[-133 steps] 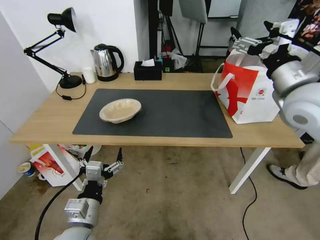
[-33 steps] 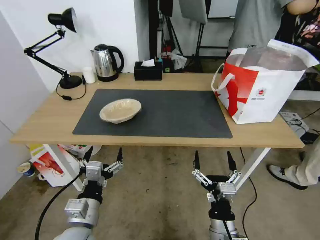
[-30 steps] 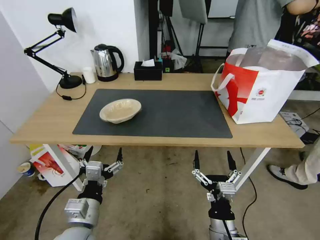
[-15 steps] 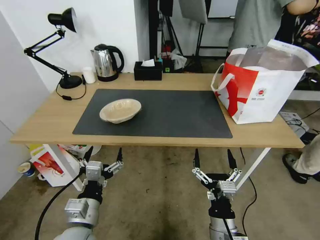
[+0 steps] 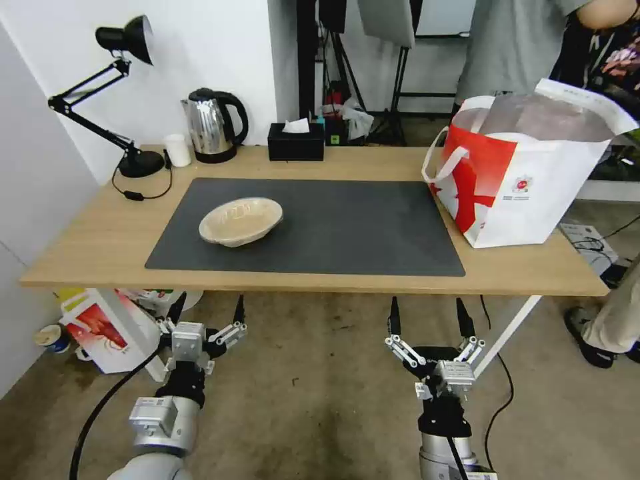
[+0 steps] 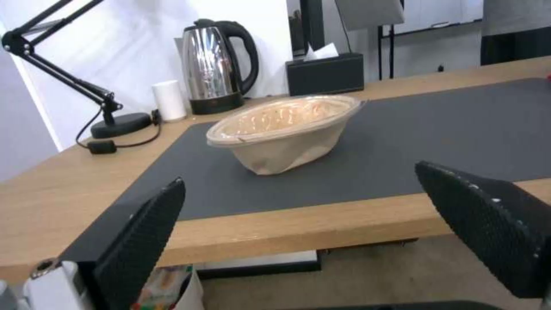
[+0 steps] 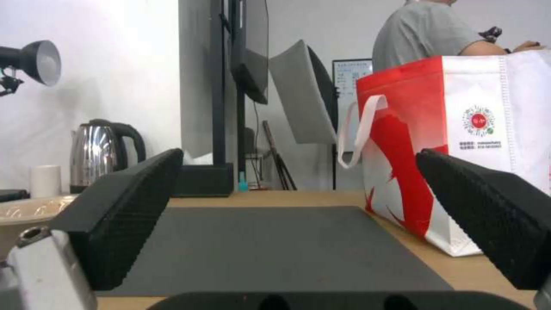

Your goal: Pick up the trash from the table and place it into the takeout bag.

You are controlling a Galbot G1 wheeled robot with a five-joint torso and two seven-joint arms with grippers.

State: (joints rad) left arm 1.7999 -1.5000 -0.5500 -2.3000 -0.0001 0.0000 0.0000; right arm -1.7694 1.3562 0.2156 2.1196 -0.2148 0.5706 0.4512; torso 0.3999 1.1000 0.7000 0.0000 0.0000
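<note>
Below the table (image 5: 100, 253) edge in the head view, the left gripper (image 5: 207, 313) and right gripper (image 5: 427, 321) are held low, fingers spread, nothing gripped. A beige oval bowl (image 5: 241, 221) is seen on the grey mat (image 5: 347, 227); the takeout bag (image 5: 527, 180) stands at the right end. Left wrist view: bowl (image 6: 285, 131) framed between parted fingers (image 6: 143, 232). Right wrist view: bag (image 7: 459, 142) seen past parted fingers (image 7: 123, 202).

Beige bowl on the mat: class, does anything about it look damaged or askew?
Yes. The beige bowl leans on the dark mat, its rim higher on one side, and its lower wall looks dented or crumpled.
</note>
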